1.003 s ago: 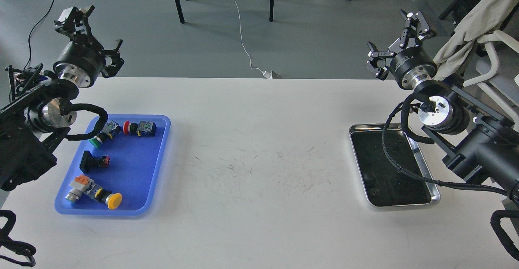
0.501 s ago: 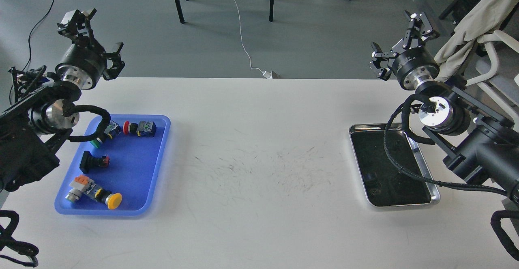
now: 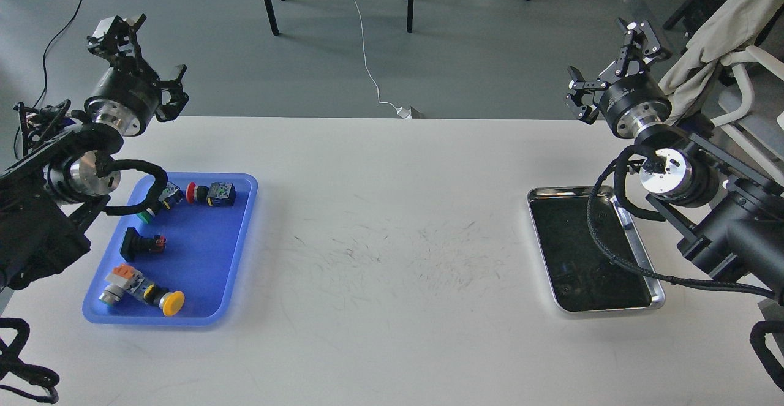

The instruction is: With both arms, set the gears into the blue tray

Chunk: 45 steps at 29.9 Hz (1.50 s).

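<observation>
Both arms are hanging raised at the far corners of the white table (image 3: pixel 392 345), and neither is touching anything. The left gripper (image 3: pixel 144 57) is sitting above the table's far left edge, its two claw fingers spread wide apart and holding nothing. The right gripper (image 3: pixel 615 57) is mirroring it beyond the far right edge, likewise released, with one finger pointing up toward the beige cloth (image 3: pixel 710 57) draped over a chair and the other reaching left. The blue tray (image 3: pixel 242 234) is lying flat near the table's left edge, just below the left wrist, and a black cable from that arm is looping over its far left corner. Inside it, colourful-capped push-button switches are resting on their sides: a green-capped one (image 3: pixel 150 211) and a red-capped one (image 3: pixel 208 193) along the far end, a black one (image 3: pixel 139 244) in the middle, and a yellow-capped one (image 3: pixel 156 296) beside an orange-and-grey piece near the front. The steel tray (image 3: pixel 655 299) is sitting well apart on the right, under the right arm's cable (its dark, reflective inside is showing only faint specks, too small to say whether they are gears).
</observation>
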Tool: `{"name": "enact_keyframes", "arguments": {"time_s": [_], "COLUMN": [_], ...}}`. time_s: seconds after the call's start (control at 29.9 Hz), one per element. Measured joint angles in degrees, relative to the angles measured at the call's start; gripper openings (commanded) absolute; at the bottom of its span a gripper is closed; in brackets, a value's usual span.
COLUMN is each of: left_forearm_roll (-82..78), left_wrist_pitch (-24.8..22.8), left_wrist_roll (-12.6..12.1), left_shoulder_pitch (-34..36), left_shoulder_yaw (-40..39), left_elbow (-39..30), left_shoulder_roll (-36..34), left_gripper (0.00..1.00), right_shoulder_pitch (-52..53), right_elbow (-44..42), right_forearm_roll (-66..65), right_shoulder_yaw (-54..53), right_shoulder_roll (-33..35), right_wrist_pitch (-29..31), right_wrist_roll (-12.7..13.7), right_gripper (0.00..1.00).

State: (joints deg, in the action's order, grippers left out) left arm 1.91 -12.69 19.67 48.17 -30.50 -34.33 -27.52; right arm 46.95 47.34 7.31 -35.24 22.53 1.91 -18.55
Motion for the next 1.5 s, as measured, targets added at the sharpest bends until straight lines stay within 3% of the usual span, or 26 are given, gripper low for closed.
{"name": "enact_keyframes", "arguments": {"time_s": [0.53,0.9,1.27,1.5], "left_forearm_roll": [0.01,0.02,-0.06,-0.01], "left_wrist_pitch": [-0.21,-0.45,-0.63,-0.74], "left_wrist_roll": [0.07,0.20,0.28,0.28], "left_shoulder_pitch": [-0.04,-0.18,-0.19,-0.50], "left_shoulder_yaw": [0.01,0.01,0.00,0.00], "left_elbow": [0.12,0.93,1.01,1.01], "left_shoulder_roll": [0.00,0.00,0.29,0.31], "left_gripper": [0.98,0.98,0.98,0.98], "right_shoulder_pitch": [1.34,6.30,8.95,15.33], "right_elbow": [7.10,11.88,14.18,16.47], "right_forearm_roll": [-0.98,-12.30,-13.13,-23.71], "right_shoulder_yaw": [10.48,23.76,27.91,37.04], "right_shoulder_roll": [11.82,20.22,21.55,24.71], "right_wrist_pitch": [-0.38,-0.30,0.59,4.13], "right_wrist_roll": [1.37,2.30,2.31,2.16], "right_gripper": [1.00,1.00,1.00,1.00]}}
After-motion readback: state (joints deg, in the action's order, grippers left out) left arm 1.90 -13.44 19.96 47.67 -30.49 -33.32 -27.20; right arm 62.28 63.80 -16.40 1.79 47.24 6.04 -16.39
